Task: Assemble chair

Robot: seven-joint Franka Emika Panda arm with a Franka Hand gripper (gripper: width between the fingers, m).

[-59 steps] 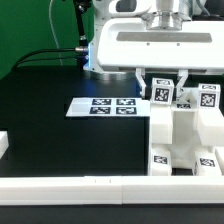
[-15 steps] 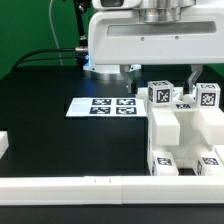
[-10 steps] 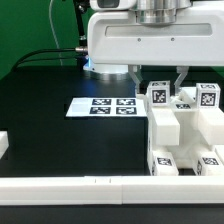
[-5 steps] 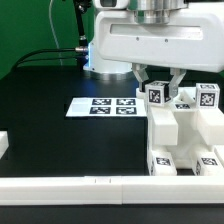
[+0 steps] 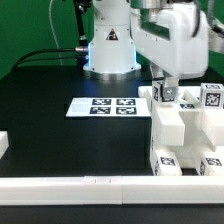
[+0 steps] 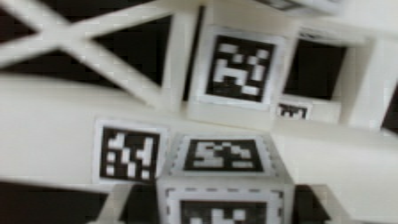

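One chair [image 5: 185, 135] part under tool [image 5: 166, 95]

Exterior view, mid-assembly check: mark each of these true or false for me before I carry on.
1. The marker board lies flat on the black table. True.
2. The gripper is over the marker board. False: it is down at the chair, on the exterior view's right.
3. The chair parts carry black-and-white square tags. True.
4. The chair stands on the exterior view's left. False: it stands on the right, beside the marker board.
5. A white border rail runs along the near edge of the table. True.
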